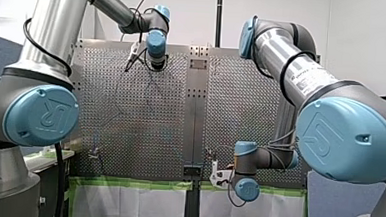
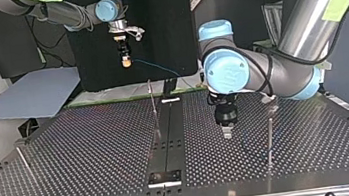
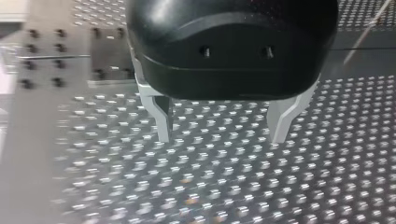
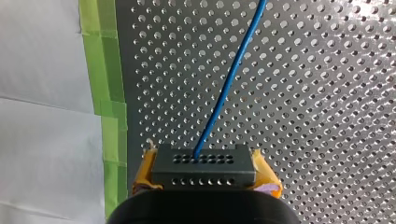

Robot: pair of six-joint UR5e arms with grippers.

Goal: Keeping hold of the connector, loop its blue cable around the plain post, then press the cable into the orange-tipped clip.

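From the front, the perforated steel table [image 1: 145, 116] fills the middle, split by a plain strip. Green tape [image 1: 127, 182] edges its near side, with a white sheet [image 1: 126, 205] below and a pale wall [image 1: 196, 13] beyond. My left gripper [image 1: 157, 61] hangs over the far part and my right gripper [image 1: 221, 177] sits by the taped edge.

From across the table, a black panel [image 2: 164, 28] stands behind and a grey board [image 2: 31, 98] lies at the view's left. My right gripper [image 2: 126, 56] is raised above the far edge, and the blue cable [image 2: 159, 68] slopes from it down toward the table. My left gripper [image 2: 227, 132] hovers low over the holes, near a thin post [image 2: 270, 139].

On my left wrist, my metal fingers [image 3: 164, 126] are spread, with only the perforated plate between them.

On my right wrist, yellow pads [image 4: 144, 170] pinch the black connector [image 4: 203, 165]. The cable runs ahead over the plate, beside the tape and sheet.
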